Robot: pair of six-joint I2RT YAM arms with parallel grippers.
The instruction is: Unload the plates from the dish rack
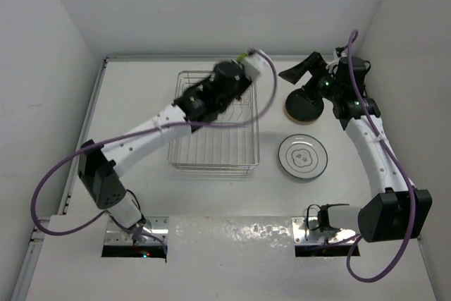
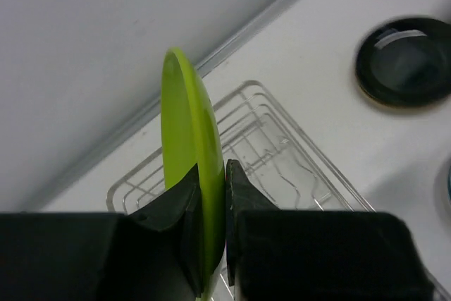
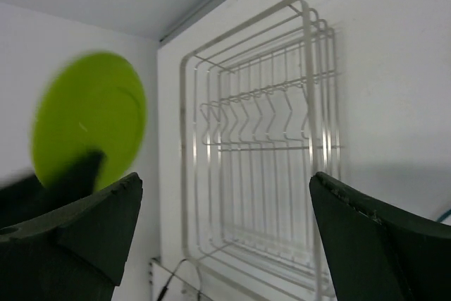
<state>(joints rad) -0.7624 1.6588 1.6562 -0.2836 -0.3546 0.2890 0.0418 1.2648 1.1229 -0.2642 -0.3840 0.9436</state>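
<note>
Beside dark plate (image 1: 304,106) right gripper (image 1: 300,70) gapes; left gripper (image 2: 211,181) pinches lime plate (image 2: 183,114) near rack (image 1: 211,154).

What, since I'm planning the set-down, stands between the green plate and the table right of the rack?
The open right gripper hangs right of the green plate, which the left gripper holds over the rack at its far right corner. Under that gripper a dark plate, and nearer a patterned plate, lie on the table.
</note>
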